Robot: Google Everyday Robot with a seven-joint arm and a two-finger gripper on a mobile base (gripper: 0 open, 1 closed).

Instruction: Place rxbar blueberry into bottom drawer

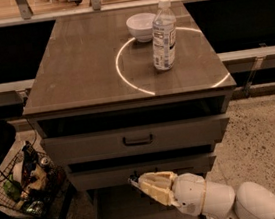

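My gripper (146,185), pale fingers on a white arm, is low in front of the cabinet, just below the middle drawer's front and above the open bottom drawer (116,216). The fingers are pressed together on a thin dark item whose end sticks out at the tips; it is the rxbar blueberry (133,180), mostly hidden by the fingers. The bottom drawer is pulled out, a wide shallow grey-brown tray near the floor, partly covered by my arm.
A water bottle (163,35) and a white bowl (141,26) stand on the cabinet top. The top drawer (137,140) has a dark handle. The middle drawer front (101,177) sits below it. A wire basket of items (26,184) stands on the floor at the left.
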